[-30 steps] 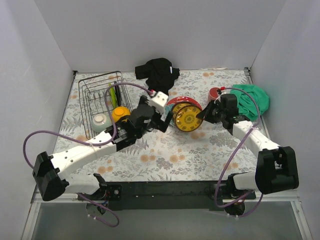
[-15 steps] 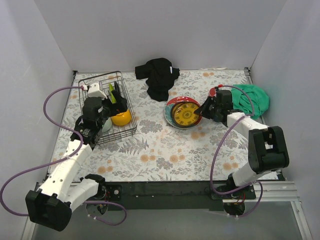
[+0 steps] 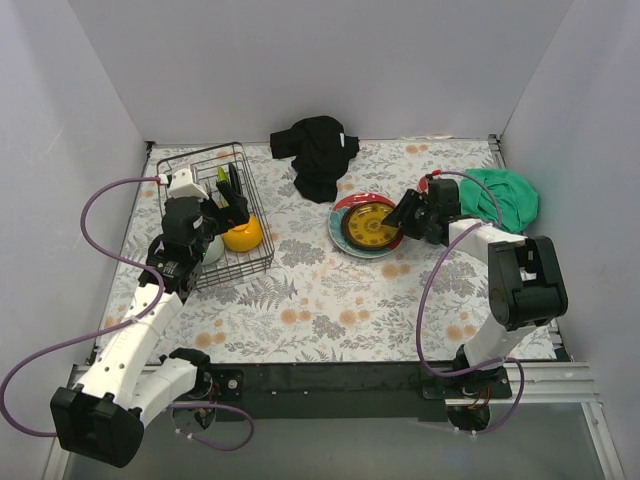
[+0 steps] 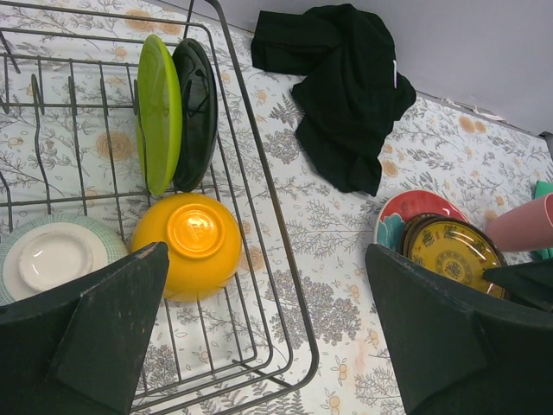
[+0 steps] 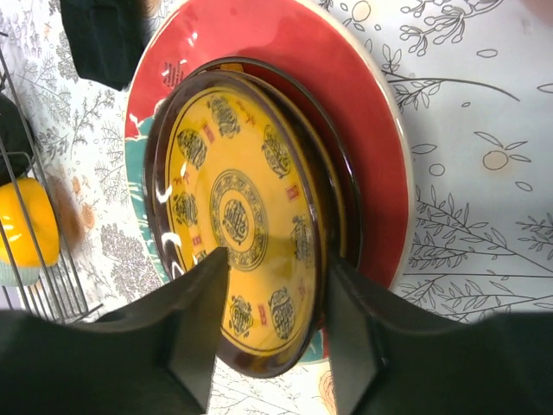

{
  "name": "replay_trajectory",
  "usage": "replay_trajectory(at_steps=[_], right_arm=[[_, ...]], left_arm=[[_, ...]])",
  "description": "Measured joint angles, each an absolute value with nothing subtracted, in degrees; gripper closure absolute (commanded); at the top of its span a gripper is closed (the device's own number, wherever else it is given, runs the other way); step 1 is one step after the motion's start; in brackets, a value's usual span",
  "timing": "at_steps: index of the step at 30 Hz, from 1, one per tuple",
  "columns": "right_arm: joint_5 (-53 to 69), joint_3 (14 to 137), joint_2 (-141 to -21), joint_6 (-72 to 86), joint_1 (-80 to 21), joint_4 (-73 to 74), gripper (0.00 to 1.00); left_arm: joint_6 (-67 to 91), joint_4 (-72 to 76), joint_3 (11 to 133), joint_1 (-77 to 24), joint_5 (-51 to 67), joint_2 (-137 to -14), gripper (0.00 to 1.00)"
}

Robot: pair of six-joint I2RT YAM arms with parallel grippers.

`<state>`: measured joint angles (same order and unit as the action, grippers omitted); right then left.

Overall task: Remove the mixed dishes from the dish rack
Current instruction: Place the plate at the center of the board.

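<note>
The dish rack (image 3: 255,262) stands at the left with a green plate (image 4: 158,112) and a black plate (image 4: 197,108) upright in its dividers. An orange bowl (image 4: 192,242) lies upside down beside a white bowl (image 4: 54,258). My left gripper (image 3: 228,208) hovers wide open above the rack's near right part, holding nothing. A yellow patterned plate (image 5: 233,216) lies stacked on a red-rimmed plate (image 5: 363,112) mid-table. My right gripper (image 5: 272,333) is open, one finger on either side of the yellow plate's right rim. A pink-red cup (image 3: 430,185) stands behind it.
A black cloth (image 3: 318,155) lies bunched at the back centre, close to the plate stack. A green cloth (image 3: 505,200) sits at the right by the wall. White walls close in three sides of the flowered table.
My right gripper has opened off the yellow plate, which went from tilted to lying flat on the stack. The left arm swung from the plates back over the rack.
</note>
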<state>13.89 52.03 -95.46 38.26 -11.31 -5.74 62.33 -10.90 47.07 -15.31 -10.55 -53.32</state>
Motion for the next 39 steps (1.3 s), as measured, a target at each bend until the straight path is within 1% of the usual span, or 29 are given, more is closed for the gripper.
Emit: replay_trajectory(at_steps=[5, 10, 17, 24, 28, 33, 39], right_arm=[[13.6, 54.1, -95.8, 35.8, -11.5, -2.7, 0.31], [11.7, 57.3, -95.8, 32.2, -12.7, 2.2, 0.25], [5.9, 63.5, -97.2, 26.7, -16.1, 10.4, 0.21], [-0.8, 64.6, -96.2, 23.1, -18.1, 15.7, 0.19], [-3.1, 62.0, -91.5, 21.3, -18.0, 17.5, 0.18], [-3.9, 58.2, -81.7, 19.5, -18.0, 18.3, 0.18], [-1.7, 52.2, -70.1, 18.9, -18.0, 16.4, 0.19]], left_arm=[[61.9, -10.9, 47.0, -15.3, -10.8, -53.3, 0.02], [61.7, -10.9, 47.0, -15.3, -10.8, -53.6, 0.02], [61.3, -11.0, 47.0, -15.1, -10.5, -55.5, 0.02], [61.3, -11.2, 47.0, -15.0, -10.2, -56.7, 0.02], [61.3, -11.2, 47.0, -15.0, -10.2, -58.0, 0.02], [62.1, -12.1, 47.9, -14.3, -10.2, -61.1, 0.02], [63.9, -13.6, 54.2, -11.3, -9.7, -67.7, 0.08]])
